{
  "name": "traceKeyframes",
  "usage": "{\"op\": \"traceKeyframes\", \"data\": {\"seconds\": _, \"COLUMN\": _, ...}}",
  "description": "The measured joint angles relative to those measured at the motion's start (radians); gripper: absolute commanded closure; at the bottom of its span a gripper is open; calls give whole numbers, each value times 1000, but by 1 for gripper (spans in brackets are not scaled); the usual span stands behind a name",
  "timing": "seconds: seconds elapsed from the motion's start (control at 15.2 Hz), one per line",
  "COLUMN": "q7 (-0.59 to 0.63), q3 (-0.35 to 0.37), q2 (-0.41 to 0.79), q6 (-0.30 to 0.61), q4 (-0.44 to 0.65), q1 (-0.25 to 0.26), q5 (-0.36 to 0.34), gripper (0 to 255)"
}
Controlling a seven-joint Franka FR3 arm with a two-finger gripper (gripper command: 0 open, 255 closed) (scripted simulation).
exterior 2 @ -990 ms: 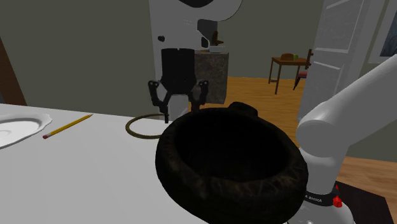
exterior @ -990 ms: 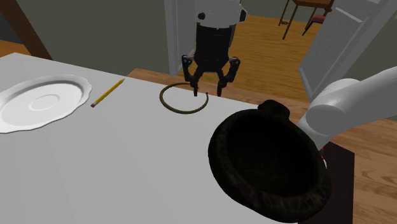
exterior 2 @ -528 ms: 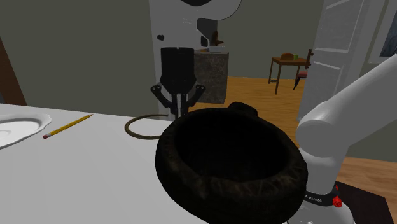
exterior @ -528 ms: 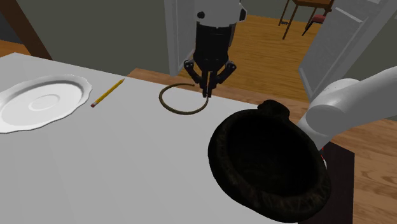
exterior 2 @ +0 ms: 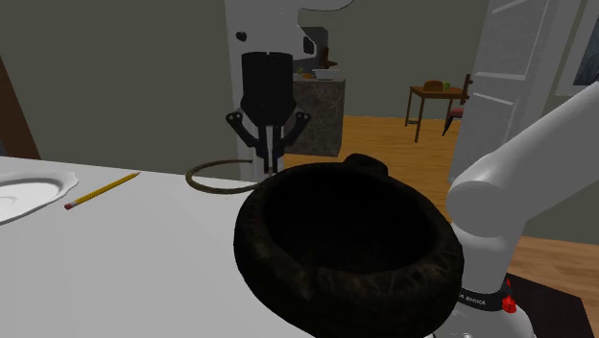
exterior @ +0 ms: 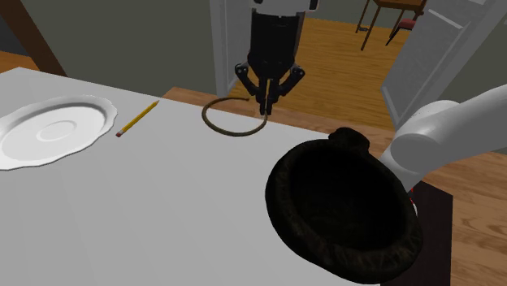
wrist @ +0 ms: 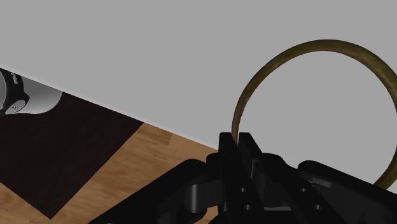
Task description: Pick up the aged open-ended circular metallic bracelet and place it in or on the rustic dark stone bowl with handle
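- Tool (exterior: pixel 265 109) pinches the brownish bracelet (exterior: pixel 230 134) by its rim — fingers pressed together on it
- Dark bowl (exterior: pixel 341 203) sits on the bench (exterior: pixel 146 203) near the ring, apart

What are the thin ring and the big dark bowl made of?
Ring: likely aged metal, a dull brownish-gold with mottled tarnish. Bowl: probably stone, near-black and matte, with a rough, pitted rim; rough cast metal can't be ruled out.
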Motion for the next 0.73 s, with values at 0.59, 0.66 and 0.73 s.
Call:
{"op": "traceKeyframes", "data": {"seconds": 0.59, "q7": 25, "q3": -29, "q2": 18, "q6": -111, "q4": 128, "q1": -10, "q5": -25, "gripper": 255}}
{"op": "traceKeyframes", "data": {"seconds": 0.66, "q7": 27, "q3": -31, "q2": 23, "q6": -121, "q4": 143, "q1": -12, "q5": -29, "gripper": 255}}
{"op": "traceKeyframes", "data": {"seconds": 0.73, "q7": 29, "q3": -35, "q2": 25, "q6": -133, "q4": 158, "q1": -13, "q5": -32, "gripper": 255}}
